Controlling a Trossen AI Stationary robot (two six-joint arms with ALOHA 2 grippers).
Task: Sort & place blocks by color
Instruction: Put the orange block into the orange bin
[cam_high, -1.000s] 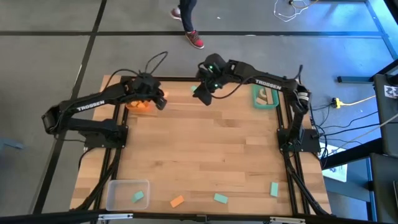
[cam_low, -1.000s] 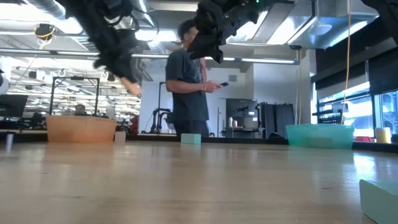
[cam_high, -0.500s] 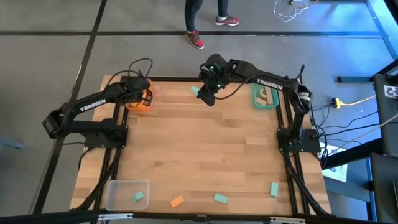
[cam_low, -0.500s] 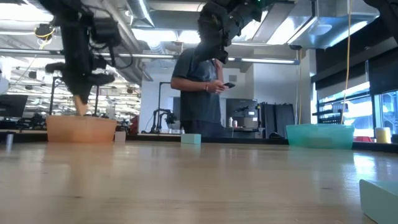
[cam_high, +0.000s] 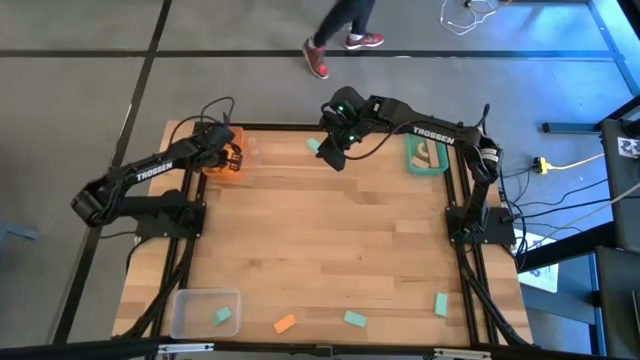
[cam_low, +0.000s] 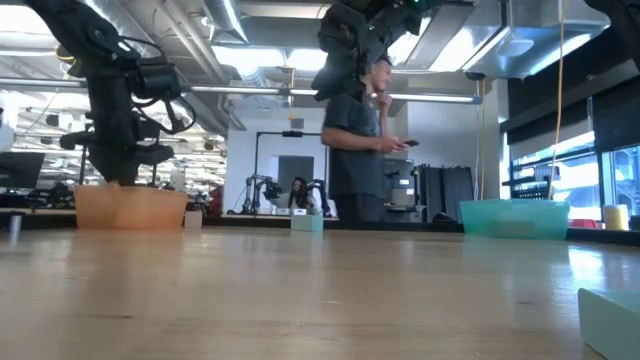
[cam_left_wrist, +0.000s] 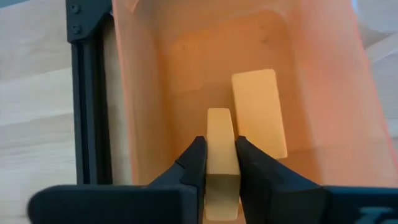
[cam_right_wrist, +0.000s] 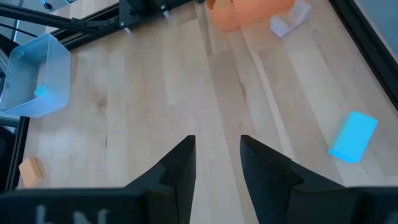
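2 orange blocks show in my left wrist view: 1 narrow slab pinched in the left end effector, its lower end cut off, and 1 flat rectangle lying in the translucent orange bin. My right end effector hangs parted and empty above the planked desk, near a teal block.
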